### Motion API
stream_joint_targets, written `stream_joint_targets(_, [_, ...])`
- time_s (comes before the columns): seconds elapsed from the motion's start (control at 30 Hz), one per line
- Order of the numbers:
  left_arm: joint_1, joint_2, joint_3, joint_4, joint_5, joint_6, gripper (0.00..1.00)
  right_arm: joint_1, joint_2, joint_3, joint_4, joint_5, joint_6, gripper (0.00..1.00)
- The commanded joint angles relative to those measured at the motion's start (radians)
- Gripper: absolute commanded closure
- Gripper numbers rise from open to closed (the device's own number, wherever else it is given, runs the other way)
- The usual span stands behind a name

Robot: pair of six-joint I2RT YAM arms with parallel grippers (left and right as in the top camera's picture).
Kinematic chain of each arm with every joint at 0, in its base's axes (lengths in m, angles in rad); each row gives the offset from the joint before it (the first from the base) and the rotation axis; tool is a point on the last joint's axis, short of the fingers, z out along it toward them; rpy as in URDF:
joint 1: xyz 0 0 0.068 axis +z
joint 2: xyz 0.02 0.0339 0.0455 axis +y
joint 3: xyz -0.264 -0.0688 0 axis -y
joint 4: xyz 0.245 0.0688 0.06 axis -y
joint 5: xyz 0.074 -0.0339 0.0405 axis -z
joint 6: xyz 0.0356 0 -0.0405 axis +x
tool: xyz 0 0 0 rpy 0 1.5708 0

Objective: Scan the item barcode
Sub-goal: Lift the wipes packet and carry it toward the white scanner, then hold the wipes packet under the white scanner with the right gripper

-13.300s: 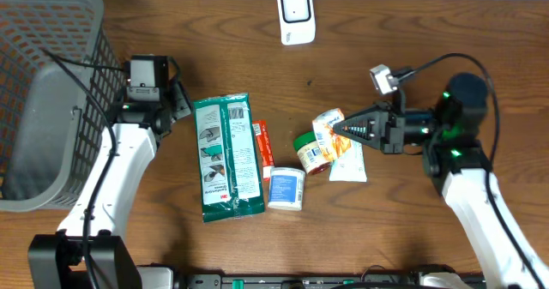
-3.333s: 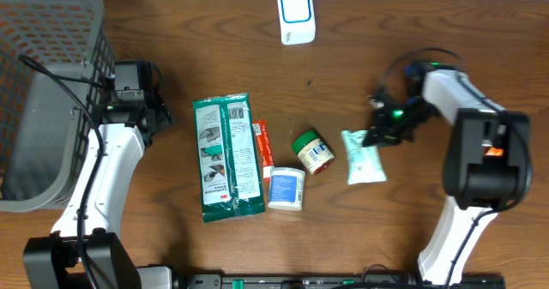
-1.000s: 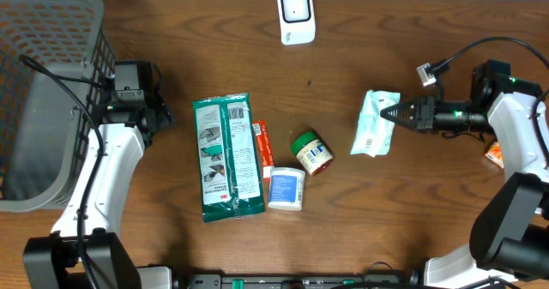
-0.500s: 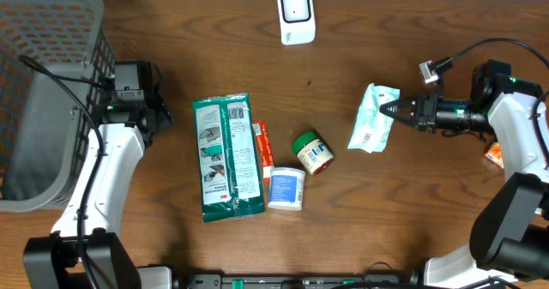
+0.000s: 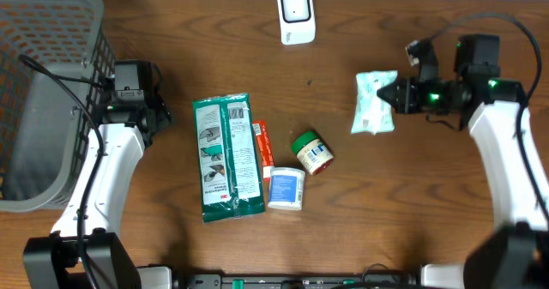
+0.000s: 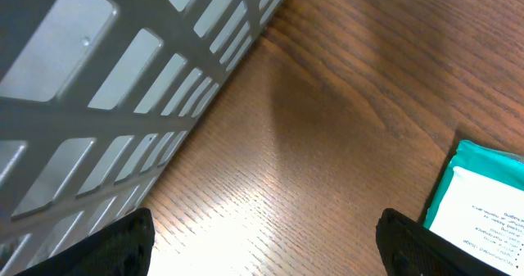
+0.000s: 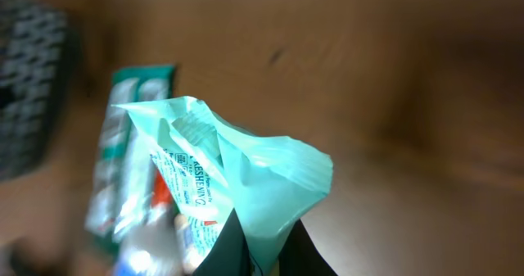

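My right gripper (image 5: pixel 394 96) is shut on the edge of a mint-green wipes packet (image 5: pixel 374 103) and holds it above the table, right of centre. In the right wrist view the packet (image 7: pixel 237 165) fills the middle, pinched between my dark fingers (image 7: pixel 219 251), and its barcode cannot be made out. The white scanner (image 5: pixel 296 15) stands at the table's far edge, up and left of the packet. My left gripper (image 5: pixel 139 109) hovers open beside the basket, its two fingertips (image 6: pixel 115 243) wide apart over bare wood.
A grey mesh basket (image 5: pixel 43 92) fills the far left. Mid-table lie a large green pack (image 5: pixel 227 156), a red tube (image 5: pixel 262 143), a green-lidded jar (image 5: pixel 311 152) and a white tub (image 5: pixel 286 189). The green pack's corner (image 6: pixel 483 202) shows in the left wrist view.
My right arm has lowered the packet toward the table's far edge and swung round, the packet turning a little. The left arm has moved a little sideways.
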Motion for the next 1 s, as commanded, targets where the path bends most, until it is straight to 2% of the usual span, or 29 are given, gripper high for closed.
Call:
stream_joint_targets(0.0, [0.003,0.007,-0.014,0.000,-0.013,-0.006,0.14,0.119,-0.126,0.016,0.096,0.301,0.092,0.99])
stream_joint_targets(0.17, [0.003,0.007,-0.014,0.000,-0.013,-0.006,0.14,0.229,-0.162,0.016,0.253,0.272,0.045,0.99])
stream_joint_targets(0.23, [0.003,0.007,-0.014,0.000,-0.013,-0.006,0.14,0.269,-0.162,0.021,0.268,0.298,0.077,0.99])
stream_joint_targets(0.27, [0.003,0.007,-0.014,0.000,-0.013,-0.006,0.14,0.299,-0.162,0.031,0.265,0.355,0.108,0.99])
stream_joint_targets(0.37, [0.003,0.007,-0.014,0.000,-0.013,-0.006,0.14,0.398,-0.162,0.052,0.269,0.597,0.077,0.99])
stream_joint_targets(0.47, [0.003,0.007,-0.014,0.000,-0.013,-0.006,0.14,0.529,-0.158,0.080,0.294,0.880,-0.062,0.99])
stream_joint_targets(0.57, [0.003,0.007,-0.014,0.000,-0.013,-0.006,0.14,0.647,-0.144,0.122,0.306,1.044,-0.203,0.99])
stream_joint_targets(0.7, [0.003,0.007,-0.014,0.000,-0.013,-0.006,0.14,0.742,-0.101,0.203,0.299,1.322,-0.290,0.99])
stream_joint_targets(0.8, [0.003,0.007,-0.014,0.000,-0.013,-0.006,0.14,0.797,-0.031,0.297,0.299,1.529,-0.415,0.99])
stream_joint_targets(0.97, [0.003,0.007,-0.014,0.000,-0.013,-0.006,0.14,0.857,0.164,0.513,0.360,1.729,-0.664,0.99])
